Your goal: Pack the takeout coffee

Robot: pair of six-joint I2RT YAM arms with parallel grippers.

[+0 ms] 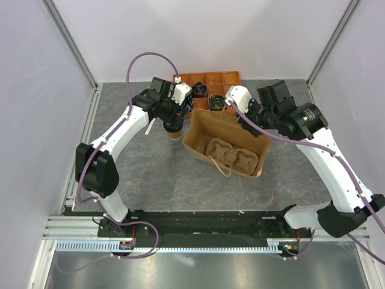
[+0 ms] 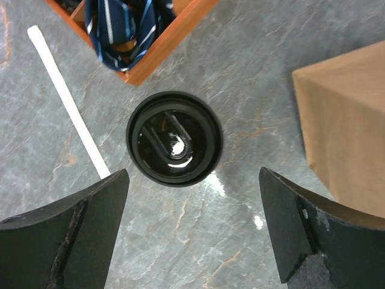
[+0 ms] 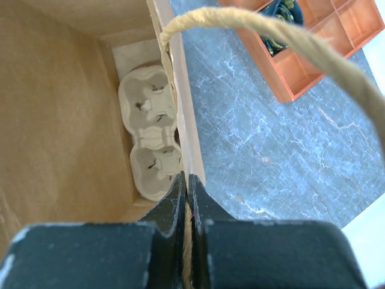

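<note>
The right tool (image 3: 187,188) pinches the paper bag's rim, likely to hold it open over its cup carrier (image 3: 150,138). Farther off, the takeout coffee (image 2: 174,138) stands on the worktop (image 2: 252,78) beside the bag, under the empty left tool (image 2: 192,201), spread wide to straddle it.

From above, the left gripper (image 1: 172,124) hides most of the takeout coffee (image 1: 174,134). The left wrist view crops the paper bag (image 2: 346,120).

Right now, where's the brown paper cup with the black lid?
Top view, left of centre: the cup sits beneath the left tool, beside the brown paper bag.
</note>
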